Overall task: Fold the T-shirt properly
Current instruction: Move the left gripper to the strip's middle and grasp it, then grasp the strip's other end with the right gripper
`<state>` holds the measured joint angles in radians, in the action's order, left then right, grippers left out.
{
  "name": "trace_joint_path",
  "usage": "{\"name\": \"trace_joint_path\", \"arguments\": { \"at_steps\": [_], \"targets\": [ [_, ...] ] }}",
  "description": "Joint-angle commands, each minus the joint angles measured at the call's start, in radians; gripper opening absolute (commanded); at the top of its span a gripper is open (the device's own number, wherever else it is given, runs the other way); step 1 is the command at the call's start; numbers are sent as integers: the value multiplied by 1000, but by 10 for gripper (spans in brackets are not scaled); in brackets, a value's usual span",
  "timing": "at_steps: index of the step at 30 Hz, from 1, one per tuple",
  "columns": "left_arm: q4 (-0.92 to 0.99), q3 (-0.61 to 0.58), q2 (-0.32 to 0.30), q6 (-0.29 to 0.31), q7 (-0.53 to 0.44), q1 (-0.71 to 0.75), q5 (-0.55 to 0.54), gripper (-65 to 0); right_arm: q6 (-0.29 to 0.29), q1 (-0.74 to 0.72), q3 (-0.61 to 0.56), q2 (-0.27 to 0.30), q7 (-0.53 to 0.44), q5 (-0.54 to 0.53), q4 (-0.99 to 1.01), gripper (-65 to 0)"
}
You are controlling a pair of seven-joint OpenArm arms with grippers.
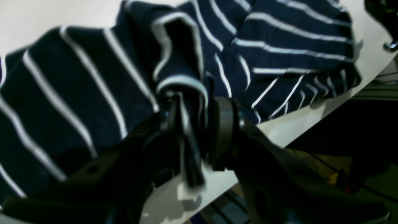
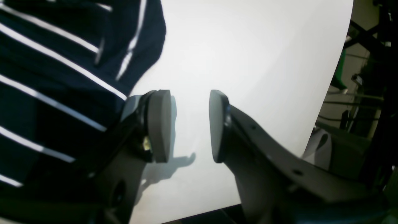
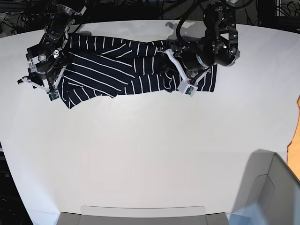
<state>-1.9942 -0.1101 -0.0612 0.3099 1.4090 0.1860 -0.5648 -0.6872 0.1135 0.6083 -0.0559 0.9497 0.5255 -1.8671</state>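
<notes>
**T-shirt stretched along far table edge, left hand on a bunched fold, right hand empty**

The T-shirt [image 3: 117, 70], dark navy with thin white stripes, lies spread out sideways across the far part of the white table [image 3: 150, 154], in the base view running from the arm on the left to the arm on the right. It is not flat: the cloth is rumpled, with a ridge of folds near the middle and a wrinkled lower edge.

Left hand [image 1: 194, 124]: sits at the shirt's end on the right of the base view, near the table's edge. In the left wrist view a twisted bunch of striped cloth [image 1: 182, 90] runs down between the two fingers, and a dark strip of it hangs below them. The fingers stand a bit apart with the cloth in the gap; whether they clamp it or are loose around it, cannot tell. The rest of the shirt fans out flat on the table beyond the bunch.

Right hand [image 2: 189, 124]: at the shirt's other end, on the left of the base view. The right wrist view shows the two pads [image 2: 160, 124] clearly apart with bare white table between them, nothing held. The shirt's edge lies just beside the hand, on the left side of that view, not between the pads.

A grey bin [image 3: 269, 192] shows at the near right corner of the base view, well apart from the shirt.
</notes>
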Motion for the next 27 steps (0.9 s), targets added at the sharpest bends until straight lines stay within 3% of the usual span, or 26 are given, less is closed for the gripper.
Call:
{"name": "trace_joint_path", "arguments": {
  "at_steps": [1,7,11,14,18,22,24,27],
  "targets": [
    [-20,-3,5,-2,-13,-12,-19,-478,-11,-11,2,9,-8,2,-19,-439],
    [-20,10,8,-1,-13,-19,-62,-488,-11,-13,2,8,-8,-3,-19,-439],
    [-23,57,7,-1,-13,-13,-68,-593,-11,-22,2,-8,-4,-20,-65,-439],
    [-21,80,2,-1,-13,-10,-68,-650,-11,-25,-1,-60,-4,-90,-162,-439],
    [-20,83,1,-1,-13,11,-67,-650,-11,-36,6,-95,15,-239,-200,-439],
    [-20,88,-1,-1,-13,17,-64,-650,-11,-70,106,-97,206,-339,-199,-439],
    [-20,88,-18,-1,-13,22,-64,-650,-11,-93,213,-95,311,-382,-197,-439],
    [-20,88,-36,4,-13,45,-64,-650,-11,-96,287,-58,447,-445,-179,-439]
  ]
}}
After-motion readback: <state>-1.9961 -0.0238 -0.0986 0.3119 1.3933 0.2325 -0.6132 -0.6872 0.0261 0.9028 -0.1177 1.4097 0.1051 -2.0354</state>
